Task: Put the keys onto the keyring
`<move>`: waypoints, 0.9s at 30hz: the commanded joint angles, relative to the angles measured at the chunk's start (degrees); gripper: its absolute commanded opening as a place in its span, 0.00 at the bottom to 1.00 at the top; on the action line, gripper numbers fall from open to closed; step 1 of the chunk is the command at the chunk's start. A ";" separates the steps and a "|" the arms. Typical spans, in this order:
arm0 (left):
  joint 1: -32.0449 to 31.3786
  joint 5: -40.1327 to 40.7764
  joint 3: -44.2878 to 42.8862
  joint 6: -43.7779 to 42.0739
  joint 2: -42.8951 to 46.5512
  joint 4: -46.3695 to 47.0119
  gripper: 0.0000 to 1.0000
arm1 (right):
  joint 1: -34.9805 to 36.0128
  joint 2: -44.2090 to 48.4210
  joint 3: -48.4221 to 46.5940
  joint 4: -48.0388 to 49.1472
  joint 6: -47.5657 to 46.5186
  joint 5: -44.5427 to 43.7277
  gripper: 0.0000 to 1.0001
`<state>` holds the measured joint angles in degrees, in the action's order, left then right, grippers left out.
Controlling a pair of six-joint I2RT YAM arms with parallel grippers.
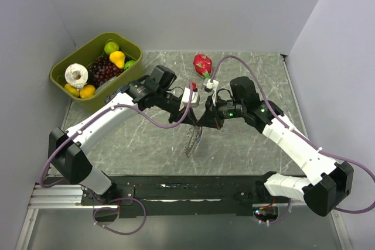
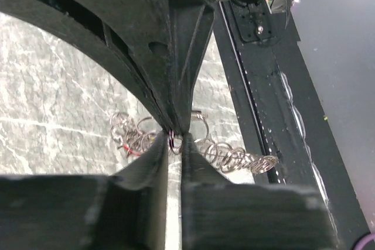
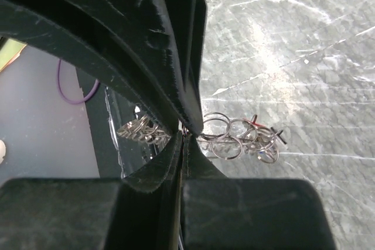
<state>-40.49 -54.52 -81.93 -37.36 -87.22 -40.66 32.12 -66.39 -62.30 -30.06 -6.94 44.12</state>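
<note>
The keyring hangs as a thin grey hoop below the two grippers, over the middle of the marble table. Its rim carries many small silver rings, seen in the left wrist view and the right wrist view. My left gripper and right gripper meet tip to tip, each pinched on the hoop's top. Tiny red and black bits sit among the rings; I cannot tell whether they are keys. No clear key blade shows.
A green bin of fruit stands at the back left. A pink dragon fruit lies at the back centre. A black rail runs along the near table edge. Grey walls close in on the left, back and right.
</note>
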 commanded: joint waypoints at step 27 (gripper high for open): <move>0.06 0.64 21.62 25.66 14.44 51.68 0.01 | -0.39 10.05 3.68 16.00 13.44 -3.34 0.72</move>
<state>-40.32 -53.56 -63.53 -21.04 -77.56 -10.70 32.10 -59.05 -59.51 -20.62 1.45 41.58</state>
